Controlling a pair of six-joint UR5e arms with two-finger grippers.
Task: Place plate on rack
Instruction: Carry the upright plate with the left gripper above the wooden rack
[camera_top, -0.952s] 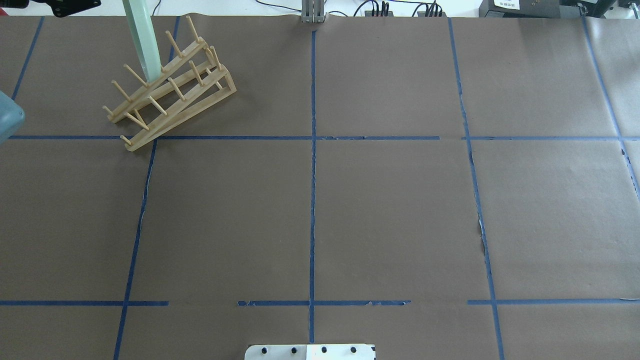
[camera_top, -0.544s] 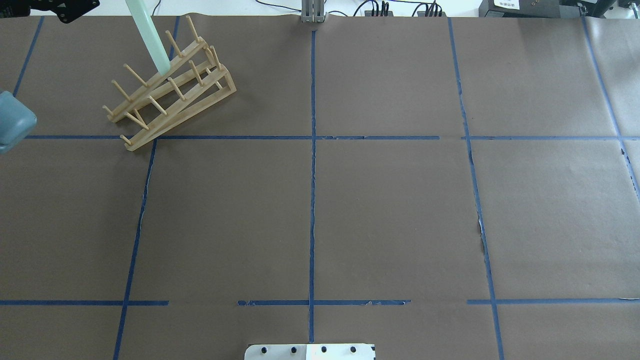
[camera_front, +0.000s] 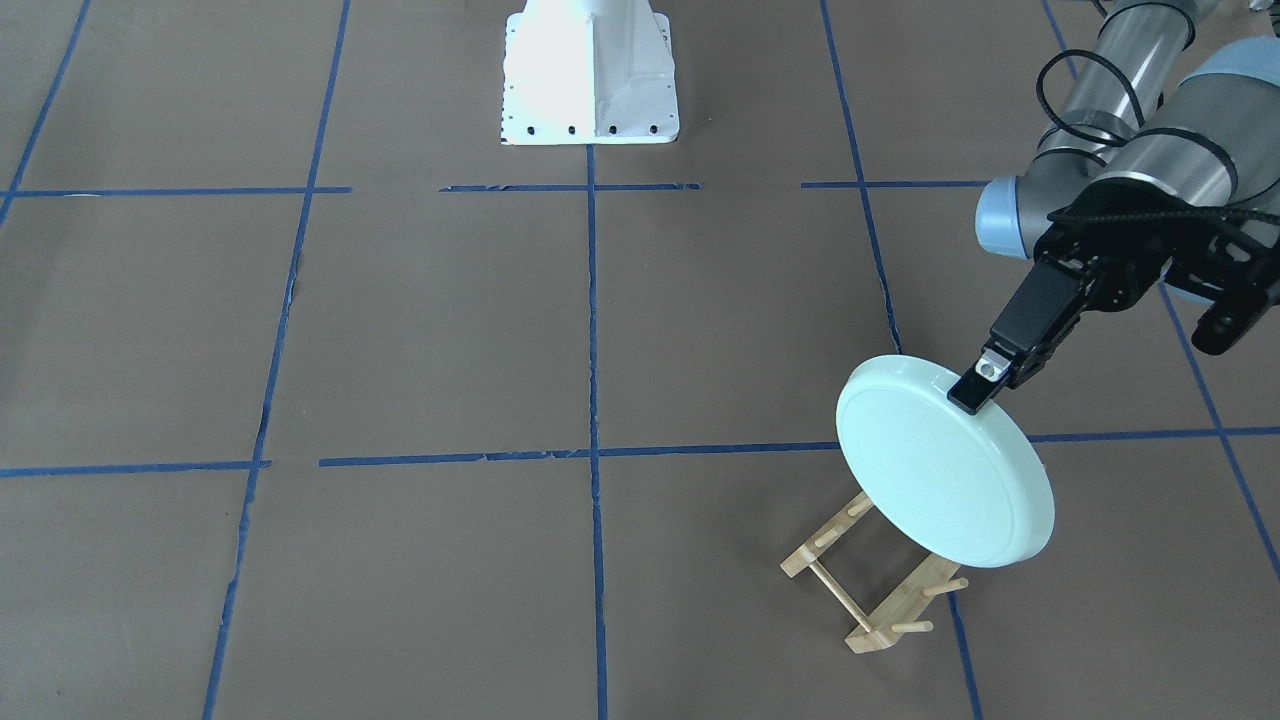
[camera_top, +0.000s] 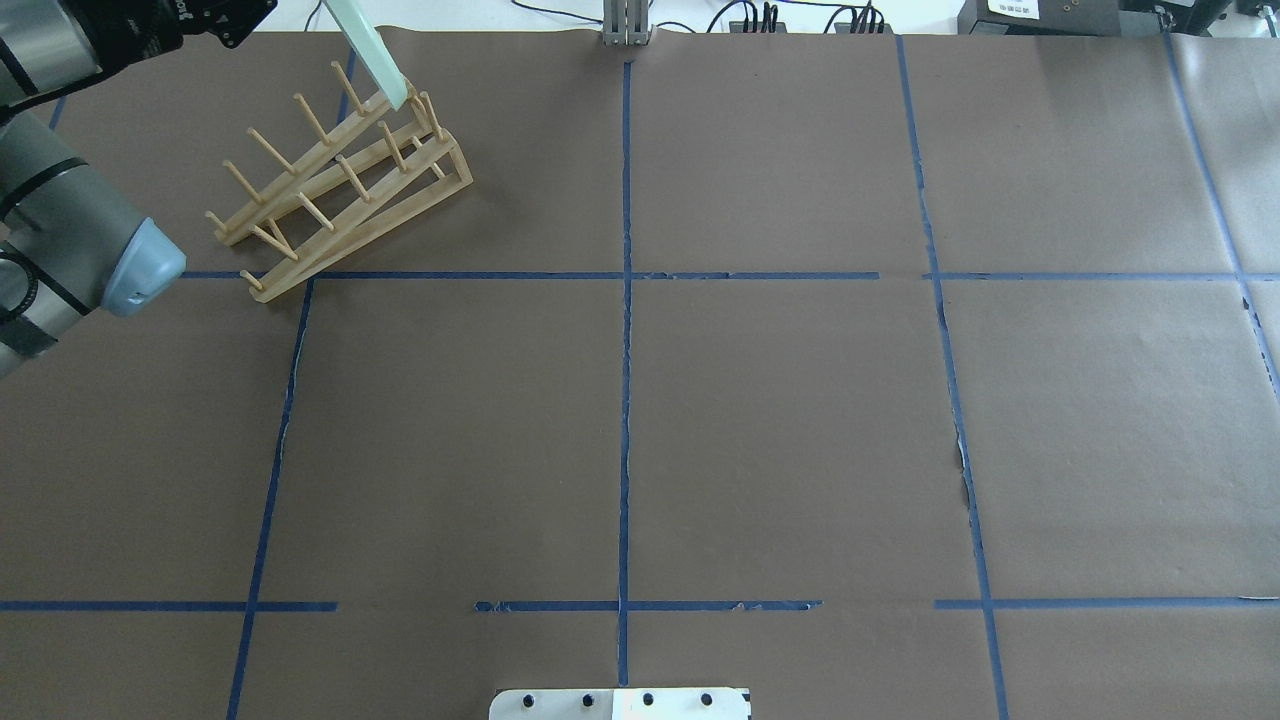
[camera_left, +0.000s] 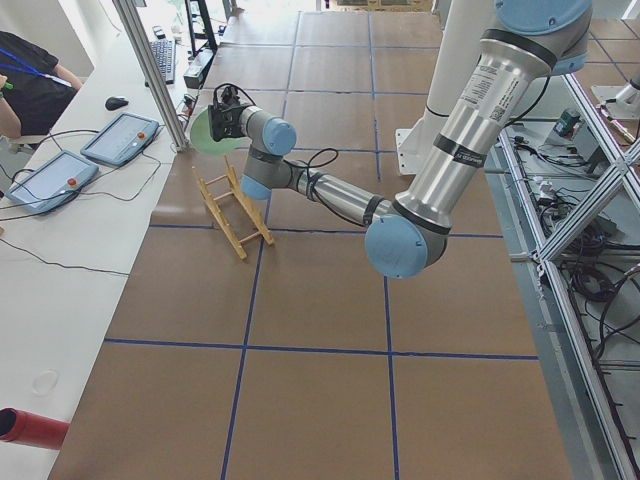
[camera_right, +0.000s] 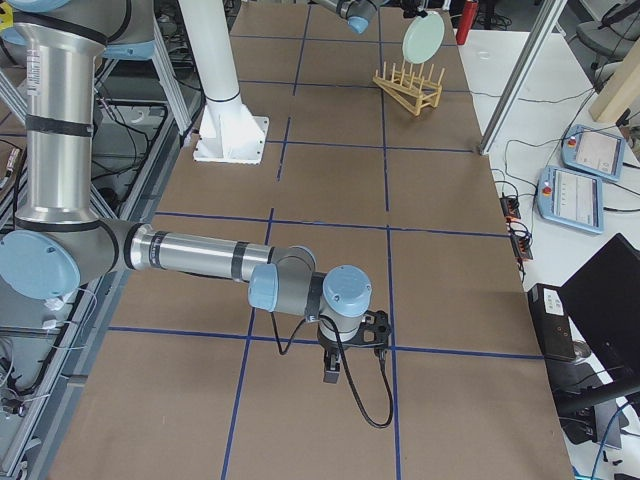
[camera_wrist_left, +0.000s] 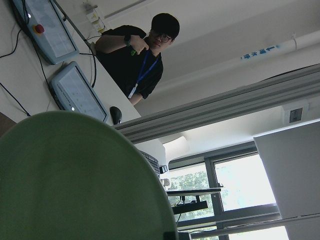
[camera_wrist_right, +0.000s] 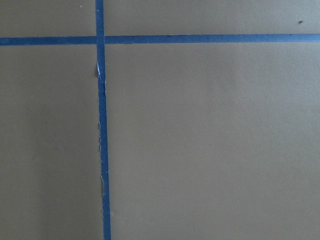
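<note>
While the left gripper is clamped on the upper rim of the plate, the plate hangs on edge, tilted, over the end of the rack farthest from the robot. Lower rim touching the pegs or not: cannot tell. Right gripper sits low over the paper-covered table, well apart from the rack; its finger state is not discernible.

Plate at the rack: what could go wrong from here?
1. The left gripper pinches the plate only at its upper rim, and the plate is tilted; it may swing or slip.
2. Its lower edge is close above the pegs of the rack; it may hit a peg or shove it aside instead of slotting in.
</note>
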